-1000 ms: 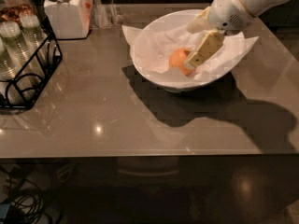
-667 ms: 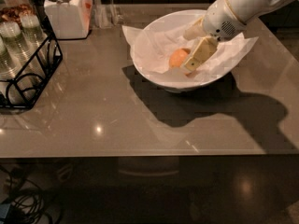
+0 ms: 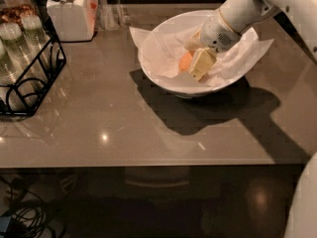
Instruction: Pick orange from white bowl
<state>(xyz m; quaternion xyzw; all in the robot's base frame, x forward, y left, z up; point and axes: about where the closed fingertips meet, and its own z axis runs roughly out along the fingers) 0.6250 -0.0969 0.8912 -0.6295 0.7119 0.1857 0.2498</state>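
Camera view, read from the near edge outward. At 7 o'clock, below the glossy grey-brown table, we see dark cables on the floor. At 9 o'clock a black wire rack stands on the table and holds pale-capped glass bottles. Past the centre, towards 1 o'clock, sits the white bowl, lined with crinkled white paper that spills over its rim at 3 o'clock; the bowl throws a broad shadow on the table towards the viewer. The orange lies inside the bowl, left of its centre, resting on the paper. The claw is down inside the bowl, right against the orange on its 3 o'clock side; its fingers are apart, but we cannot tell how wide, or whether it is gripping the fruit. The white arm enters from 1 o'clock and slopes down to the claw. Farthest away, at 11 o'clock, a white lidded jar stands near the back edge, well apart from the bowl.
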